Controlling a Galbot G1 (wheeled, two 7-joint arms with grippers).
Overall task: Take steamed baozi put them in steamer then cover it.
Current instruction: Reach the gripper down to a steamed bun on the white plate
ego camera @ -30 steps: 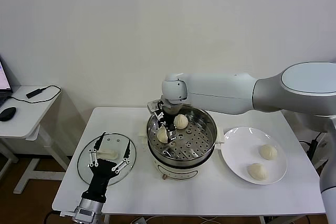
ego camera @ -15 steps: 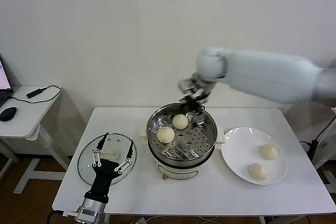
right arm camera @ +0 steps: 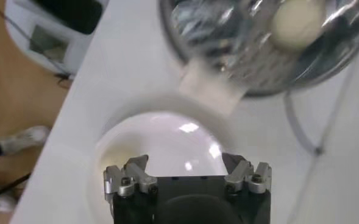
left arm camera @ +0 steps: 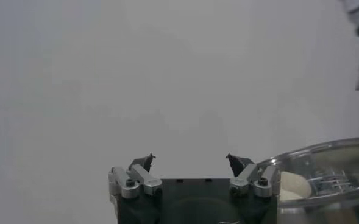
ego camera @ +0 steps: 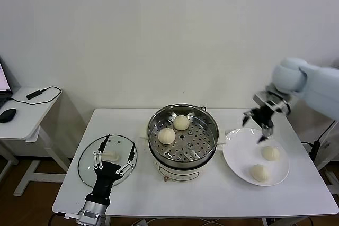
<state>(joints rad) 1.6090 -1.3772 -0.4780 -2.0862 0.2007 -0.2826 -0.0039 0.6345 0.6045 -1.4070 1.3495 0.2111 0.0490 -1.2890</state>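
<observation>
- The steamer (ego camera: 183, 140) stands at the middle of the white table (ego camera: 212, 194), lid off, its perforated tray showing.
- Two baozi lie on that tray: one (ego camera: 181, 123) at about 12 o'clock near the rim, the other (ego camera: 167, 136) at about 9 o'clock, close together but apart.
- A white plate (ego camera: 238, 154) sits on the table at 3 o'clock from the steamer, just beside its side handle.
- Two more baozi rest on the plate: one (ego camera: 270, 153) toward its 2 o'clock side, the other (ego camera: 259, 172) toward 5 o'clock, near each other without touching.
- The right gripper (ego camera: 260, 123) hangs in the air above the plate's 12 o'clock edge, up from the nearer baozi and clear of it; its jaws are released, spread wide and holding nothing, as the right wrist view (right arm camera: 188, 173) also shows, with the plate below them.
- The glass lid (ego camera: 87, 165) lies flat on the table at 9 o'clock from the steamer, well apart from it.
- The left gripper (ego camera: 111, 157) rests over the lid, jaws released and spread to either side of the white lid handle (ego camera: 108, 155), not clenched on it.
- In the left wrist view the left gripper's (left arm camera: 190, 163) jaw tips stand wide apart, with the steamer rim (left arm camera: 325, 152) off to one side.
</observation>
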